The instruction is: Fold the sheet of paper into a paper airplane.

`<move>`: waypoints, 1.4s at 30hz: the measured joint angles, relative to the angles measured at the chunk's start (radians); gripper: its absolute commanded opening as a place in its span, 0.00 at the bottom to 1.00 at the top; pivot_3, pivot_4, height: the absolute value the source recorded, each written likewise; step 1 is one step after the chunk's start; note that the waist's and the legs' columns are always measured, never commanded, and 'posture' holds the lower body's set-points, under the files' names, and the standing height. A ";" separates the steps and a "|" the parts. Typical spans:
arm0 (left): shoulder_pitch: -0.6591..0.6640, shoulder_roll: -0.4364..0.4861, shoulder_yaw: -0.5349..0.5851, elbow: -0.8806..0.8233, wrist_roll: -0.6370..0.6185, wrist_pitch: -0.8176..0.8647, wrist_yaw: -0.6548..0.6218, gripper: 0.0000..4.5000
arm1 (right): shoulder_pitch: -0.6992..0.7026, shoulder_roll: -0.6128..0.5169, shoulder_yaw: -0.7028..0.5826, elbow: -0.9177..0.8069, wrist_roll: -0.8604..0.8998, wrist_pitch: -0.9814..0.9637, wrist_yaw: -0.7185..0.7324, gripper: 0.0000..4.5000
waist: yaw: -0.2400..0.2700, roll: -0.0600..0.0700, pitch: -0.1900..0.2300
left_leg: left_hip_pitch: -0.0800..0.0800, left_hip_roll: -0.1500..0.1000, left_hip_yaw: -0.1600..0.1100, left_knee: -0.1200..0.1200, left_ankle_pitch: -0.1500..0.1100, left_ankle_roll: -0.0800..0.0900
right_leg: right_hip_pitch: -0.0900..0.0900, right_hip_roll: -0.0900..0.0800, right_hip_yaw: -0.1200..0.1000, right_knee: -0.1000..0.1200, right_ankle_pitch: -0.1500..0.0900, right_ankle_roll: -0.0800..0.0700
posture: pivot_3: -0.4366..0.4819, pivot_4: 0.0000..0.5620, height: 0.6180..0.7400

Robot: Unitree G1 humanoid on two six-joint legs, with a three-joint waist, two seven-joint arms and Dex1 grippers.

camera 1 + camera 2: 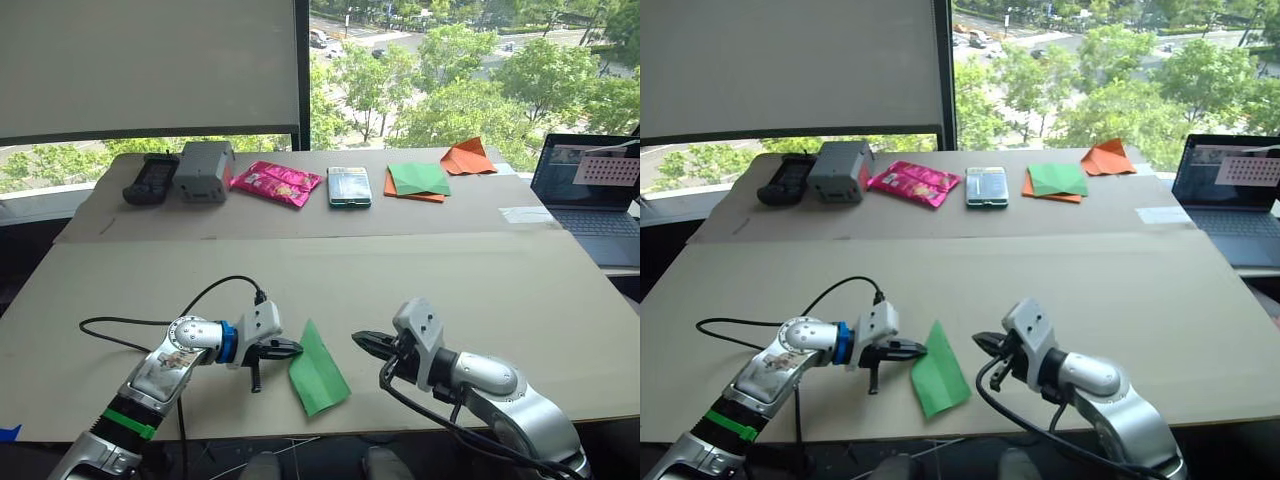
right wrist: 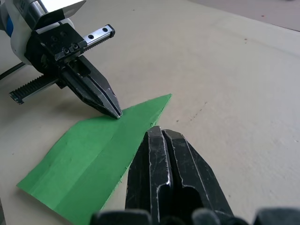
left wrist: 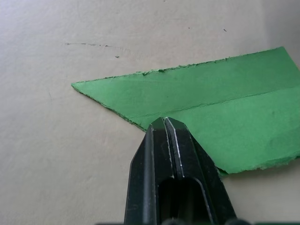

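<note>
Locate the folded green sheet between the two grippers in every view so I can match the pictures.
Left eye view: sheet of paper, low centre, between the grippers.
Right eye view: low centre.
Left wrist view: under the shut left gripper, spreading right.
Right wrist view: lower left.
Shared landmark: the left gripper's tip at the paper's edge.

Silver arms, black pincers point(image 1: 290, 349), cables

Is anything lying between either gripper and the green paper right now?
Nothing visible does. The sheet of paper lies flat on bare table between the grippers. The left gripper, shut, sits at its edge; the right gripper, shut, faces it across open tabletop.
</note>
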 measured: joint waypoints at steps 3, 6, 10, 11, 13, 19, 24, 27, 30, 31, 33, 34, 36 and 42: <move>0.000 -0.002 0.006 -0.001 0.002 -0.002 0.003 0.00 | -0.019 0.004 0.022 0.000 0.007 0.007 0.000 0.00 | 0.008 0.009 -0.002 | 0.005 -0.016 -0.031 -0.006 0.005 0.001 | 0.000 -0.014 -0.032 0.003 -0.004 0.006 | 0.48 0.27 0.97; 0.000 -0.002 0.010 -0.006 0.002 -0.003 -0.001 0.00 | -0.035 -0.001 0.023 0.001 0.007 0.011 0.000 0.00 | 0.032 0.008 -0.003 | 0.002 -0.010 -0.031 -0.013 0.003 -0.007 | -0.006 -0.007 -0.032 0.004 0.000 0.002 | 0.48 0.27 0.97; 0.006 -0.002 0.021 -0.008 0.002 0.001 -0.001 0.00 | -0.036 -0.002 0.028 0.010 0.006 0.011 0.001 0.00 | 0.036 0.010 -0.003 | 0.002 -0.007 -0.031 -0.014 0.002 -0.008 | -0.008 -0.003 -0.032 0.005 -0.001 0.000 | 0.48 0.27 0.97; 0.009 -0.002 0.026 -0.009 0.000 0.004 -0.001 0.00 | -0.036 -0.002 0.028 0.012 0.005 0.011 0.001 0.00 | 0.036 0.010 -0.002 | 0.002 -0.007 -0.031 -0.014 0.002 -0.008 | -0.009 -0.004 -0.032 0.004 -0.001 -0.001 | 0.48 0.27 0.97; 0.011 -0.001 0.034 -0.015 -0.005 0.008 -0.002 0.00 | -0.036 -0.003 0.028 0.012 0.005 0.011 0.000 0.00 | 0.034 0.010 -0.001 | 0.001 -0.007 -0.031 -0.014 0.002 -0.008 | -0.011 -0.004 -0.032 0.004 -0.001 -0.001 | 0.48 0.27 0.97; 0.032 0.061 0.117 -0.062 -0.101 0.112 -0.053 0.06 | -0.016 -0.007 0.000 -0.012 0.029 0.011 -0.001 0.00 | 0.029 0.005 0.012 | -0.002 -0.006 -0.031 -0.014 0.002 -0.008 | -0.015 -0.004 -0.032 0.004 0.000 -0.001 | 0.48 0.27 0.97; 0.012 0.125 0.187 -0.120 -0.213 0.134 -0.181 0.38 | 0.014 -0.008 -0.031 -0.078 0.063 0.011 -0.011 0.00 | 0.041 0.007 0.013 | -0.003 -0.007 -0.030 -0.015 0.003 -0.009 | -0.014 -0.004 -0.032 0.004 0.000 -0.001 | 0.48 0.27 0.97; -0.045 0.130 0.169 -0.100 -0.194 0.041 -0.256 0.64 | 0.030 -0.008 -0.036 -0.088 0.077 0.011 -0.021 0.00 | 0.045 0.008 0.013 | -0.005 -0.007 -0.030 -0.014 0.005 -0.013 | -0.014 -0.004 -0.032 0.002 0.000 -0.001 | 0.48 0.27 0.97; -0.129 0.105 0.106 0.005 -0.098 -0.212 -0.339 0.78 | 0.045 -0.005 -0.043 -0.087 0.080 0.011 -0.040 0.00 | 0.047 0.008 0.013 | -0.006 -0.007 -0.029 -0.014 0.005 -0.014 | -0.014 -0.005 -0.032 0.000 0.000 -0.001 | 0.48 0.27 0.97; -0.163 0.083 0.079 0.069 -0.057 -0.320 -0.367 0.78 | 0.048 -0.002 -0.048 -0.086 0.080 0.011 -0.049 0.00 | 0.047 0.008 0.013 | -0.006 -0.007 -0.028 -0.014 0.006 -0.014 | -0.014 -0.005 -0.032 0.000 0.000 -0.001 | 0.48 0.27 0.97; -0.207 0.044 0.036 0.173 0.001 -0.486 -0.405 0.78 | 0.047 0.005 -0.052 -0.085 0.082 0.011 -0.063 0.00 | 0.048 0.008 0.013 | -0.007 -0.007 -0.027 -0.014 0.007 -0.014 | -0.014 -0.005 -0.032 0.000 0.000 -0.001 | 0.48 0.27 0.97; -0.226 0.026 0.017 0.225 0.022 -0.558 -0.422 0.78 | 0.048 0.008 -0.054 -0.085 0.082 0.011 -0.069 0.00 | 0.048 0.008 0.013 | -0.007 -0.007 -0.027 -0.014 0.008 -0.013 | -0.014 -0.005 -0.032 0.000 0.001 -0.001 | 0.48 0.27 0.97; -0.266 -0.009 -0.012 0.318 0.053 -0.674 -0.446 0.78 | 0.054 0.015 -0.059 -0.087 0.082 0.011 -0.086 0.00 | 0.047 0.008 0.013 | -0.007 -0.007 -0.027 -0.014 0.012 -0.009 | -0.014 -0.005 -0.032 0.001 0.003 0.000 | 0.48 0.27 0.97; -0.428 -0.145 -0.043 0.592 0.084 -0.924 -0.482 0.66 | 0.077 0.027 -0.060 -0.105 0.082 0.011 -0.133 0.00 | 0.055 0.007 0.013 | -0.008 -0.007 -0.027 -0.014 0.019 -0.001 | -0.012 -0.005 -0.032 0.001 0.007 0.004 | 0.48 0.27 0.97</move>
